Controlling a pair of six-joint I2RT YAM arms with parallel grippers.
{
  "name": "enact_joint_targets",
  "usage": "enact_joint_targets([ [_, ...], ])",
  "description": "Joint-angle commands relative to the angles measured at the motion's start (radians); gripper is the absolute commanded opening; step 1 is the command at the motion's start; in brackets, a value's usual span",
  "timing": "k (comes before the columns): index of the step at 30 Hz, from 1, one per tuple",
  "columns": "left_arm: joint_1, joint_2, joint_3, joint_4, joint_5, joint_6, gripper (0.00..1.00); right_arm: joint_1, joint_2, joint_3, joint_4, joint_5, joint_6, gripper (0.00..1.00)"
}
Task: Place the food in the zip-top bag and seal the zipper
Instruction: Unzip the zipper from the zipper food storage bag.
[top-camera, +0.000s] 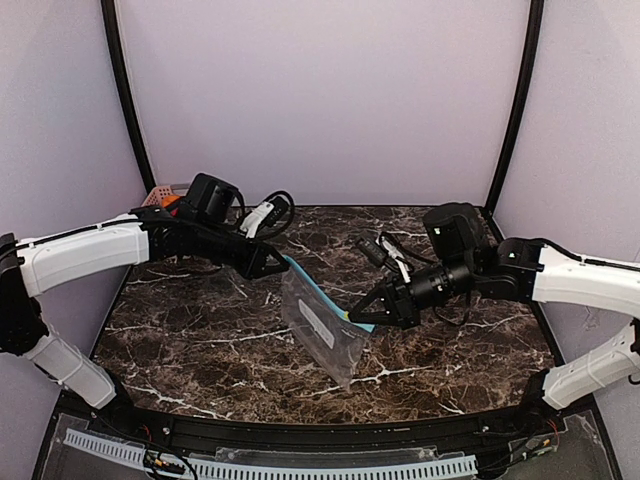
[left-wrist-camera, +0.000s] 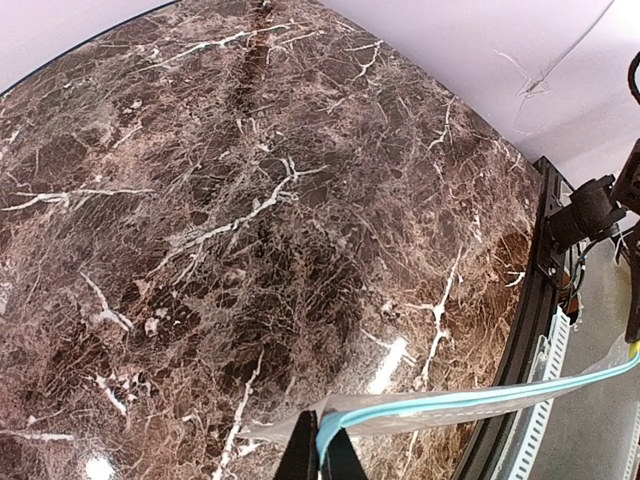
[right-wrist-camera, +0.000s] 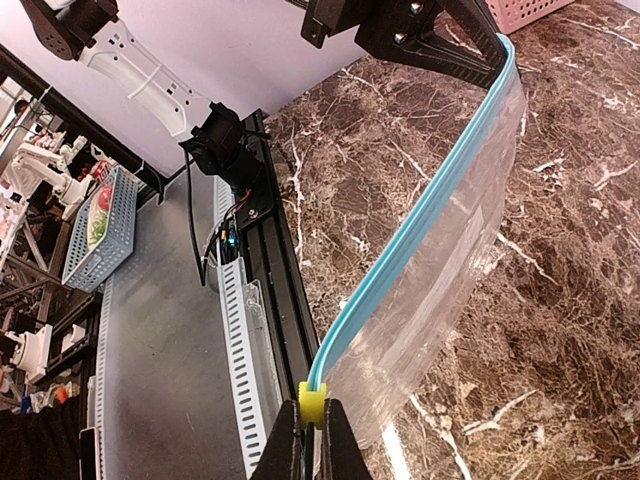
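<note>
In the top view, zip-top bag: held hanging over the middle of the marble table; only marble is seen through its clear wall.
zipper: stretched along the bag's upper edge between the two claws.
left gripper: pressed together on the far end of the zipper.
right gripper: pinched onto the near end of the zipper.
pink basket: set at the far left corner. An orange food piece is seen at it, largely hidden by the arm; whether it lies inside cannot be told.
In the left wrist view, fingertips: closed on the teal strip, which is seen running off to the right.
In the right wrist view, yellow tab: seated on the strip's end, right at the closed fingers.
blue basket: placed off the table, with something red and green inside.
</note>
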Motion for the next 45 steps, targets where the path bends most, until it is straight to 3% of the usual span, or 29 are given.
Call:
enact_joint_targets([
  [1, 0.034, -0.036, 0.02, -0.017, -0.066, -0.003, 0.01, 0.012, -0.027, -0.02, -0.011, -0.039, 0.009, 0.0],
  [16, 0.058, -0.063, 0.03, -0.048, -0.123, 0.035, 0.01, 0.012, -0.03, -0.024, -0.013, -0.037, 0.011, 0.0],
  [25, 0.058, -0.072, 0.028, -0.046, -0.077, 0.067, 0.01, 0.011, -0.04, -0.028, -0.012, -0.025, 0.015, 0.0],
  [27, 0.058, -0.078, 0.02, -0.033, 0.045, 0.085, 0.01, 0.011, -0.049, -0.026, -0.013, -0.013, 0.015, 0.14],
  [29, 0.053, -0.08, 0.019, -0.028, 0.211, 0.126, 0.01, 0.012, -0.061, -0.019, -0.013, 0.0, 0.017, 0.37],
  [31, 0.025, -0.09, 0.01, -0.029, 0.288, 0.166, 0.01, 0.012, -0.076, -0.011, -0.013, 0.023, 0.02, 0.55],
  [34, -0.054, -0.1, 0.003, -0.07, 0.24, 0.248, 0.01, 0.012, -0.104, 0.0, -0.023, 0.091, 0.024, 0.71],
  [39, -0.135, -0.102, -0.004, -0.096, 0.113, 0.308, 0.01, 0.013, -0.088, 0.054, -0.119, 0.305, 0.032, 0.77],
  [45, -0.206, -0.135, -0.043, -0.087, -0.043, 0.389, 0.01, 0.015, -0.084, 0.069, -0.109, 0.286, 0.005, 0.79],
])
